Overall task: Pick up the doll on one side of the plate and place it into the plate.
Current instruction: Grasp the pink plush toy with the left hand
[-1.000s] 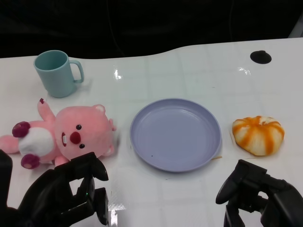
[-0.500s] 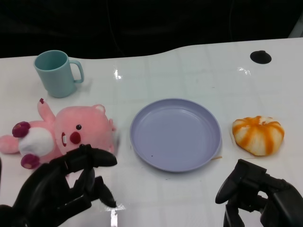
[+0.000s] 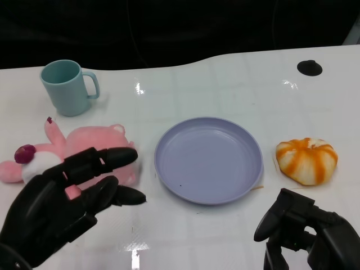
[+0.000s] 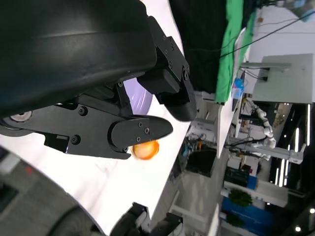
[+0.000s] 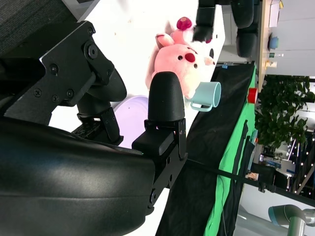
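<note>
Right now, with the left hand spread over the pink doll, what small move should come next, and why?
Probably lower the left hand onto the pink doll and close the fingers: they are apart, holding nothing, and the purple plate beside it lies bare.

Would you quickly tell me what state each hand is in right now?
Left hand: open, fingers spread over the pink doll, holding nothing.
Right hand: shut, fingers curled in, holding nothing.

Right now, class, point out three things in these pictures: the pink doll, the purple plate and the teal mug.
pink doll (image 3: 90, 140), head view, on the top of its head above the left hand.
purple plate (image 3: 208, 160), head view, on its bare middle.
teal mug (image 3: 67, 93), head view, on its outer wall.
</note>
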### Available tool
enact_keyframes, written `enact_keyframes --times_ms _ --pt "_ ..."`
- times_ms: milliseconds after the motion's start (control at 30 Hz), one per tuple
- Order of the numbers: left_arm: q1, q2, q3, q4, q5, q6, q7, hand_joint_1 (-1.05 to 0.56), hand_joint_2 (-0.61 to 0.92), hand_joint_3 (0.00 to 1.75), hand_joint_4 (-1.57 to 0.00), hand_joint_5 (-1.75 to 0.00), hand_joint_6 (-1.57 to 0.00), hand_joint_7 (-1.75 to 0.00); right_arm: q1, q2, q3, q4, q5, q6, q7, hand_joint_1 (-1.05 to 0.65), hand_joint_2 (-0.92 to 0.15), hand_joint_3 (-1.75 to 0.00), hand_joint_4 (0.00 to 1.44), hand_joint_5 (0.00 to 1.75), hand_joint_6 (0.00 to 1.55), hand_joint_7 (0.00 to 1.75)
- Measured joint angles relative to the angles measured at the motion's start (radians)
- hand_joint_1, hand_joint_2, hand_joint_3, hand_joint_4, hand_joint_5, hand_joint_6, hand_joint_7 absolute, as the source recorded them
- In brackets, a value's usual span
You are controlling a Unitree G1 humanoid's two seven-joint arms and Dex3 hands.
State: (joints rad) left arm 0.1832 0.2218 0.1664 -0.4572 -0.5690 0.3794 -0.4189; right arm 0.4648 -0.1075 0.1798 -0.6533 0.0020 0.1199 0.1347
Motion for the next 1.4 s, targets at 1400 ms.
enact_keyframes --times_ms 1400 --pt "-0.171 0.376 -0.172 0.038 1.361 -0.216 -0.003 -0.70 0.91 0.01 -0.01 -0.21 -0.12 -0.02 0.003 0.000 0.009 -0.018 0.000 0.016 -0.011 0.09 -0.42 -1.39 0.72 1.75 0.61 1.55"
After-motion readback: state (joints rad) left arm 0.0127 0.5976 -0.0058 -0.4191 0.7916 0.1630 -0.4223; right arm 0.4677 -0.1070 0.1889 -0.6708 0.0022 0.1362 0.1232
